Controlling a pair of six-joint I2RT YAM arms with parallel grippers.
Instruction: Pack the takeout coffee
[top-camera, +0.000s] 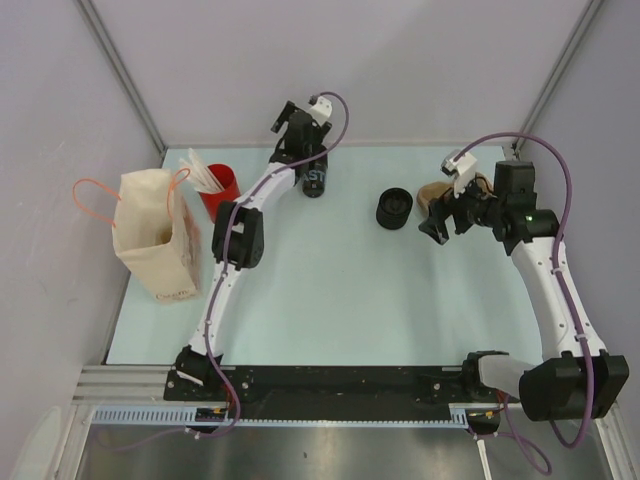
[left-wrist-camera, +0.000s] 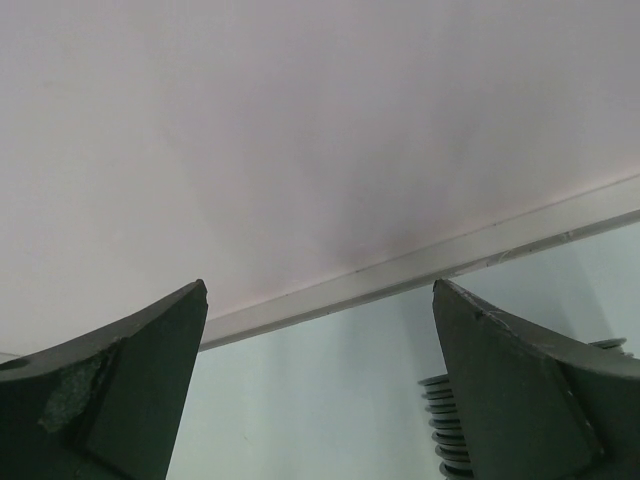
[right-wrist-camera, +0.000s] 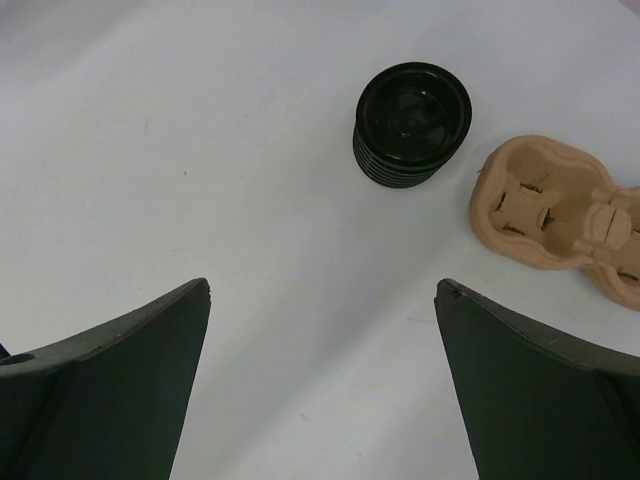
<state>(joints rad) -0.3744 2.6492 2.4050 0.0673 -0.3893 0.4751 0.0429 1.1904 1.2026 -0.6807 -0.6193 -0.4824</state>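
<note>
- While both arms are holding nothing, the takeout coffee (top-camera: 315, 183) stands upright near the far edge of the table (top-camera: 330, 300). It is tight against the left arm's wrist (touching or not, can't tell), with the red cup (top-camera: 222, 190) to its left in the top view.
- Left gripper (left-wrist-camera: 320, 290): fingers spread wide with nothing between them, aimed at the back wall. Part of the coffee shows at the lower right of its wrist view.
- Right gripper (right-wrist-camera: 322, 290): also spread and empty, hanging over bare table short of the black ribbed piece (right-wrist-camera: 410, 122) and the moulded carrier (right-wrist-camera: 555, 205).
- Handling, my guess: it's a thin-walled disposable cup, light if empty, sloshy and top-heavy if filled (can't tell which, nor whether a lid is on). The wall likely dents under a hard squeeze, and it looks ribbed, so it may not slip.
- Where to hold: from the side, around mid-body below the rim, with a moderate squeeze. Keep it upright all the way to the paper bag (top-camera: 150, 240).
- Counts:
  - one black coffee cup
  - one red cup with a bunch of white sticks (too small to count)
  - one black ribbed piece
  - one carrier
  - one bag with orange handles
  - two grippers
</note>
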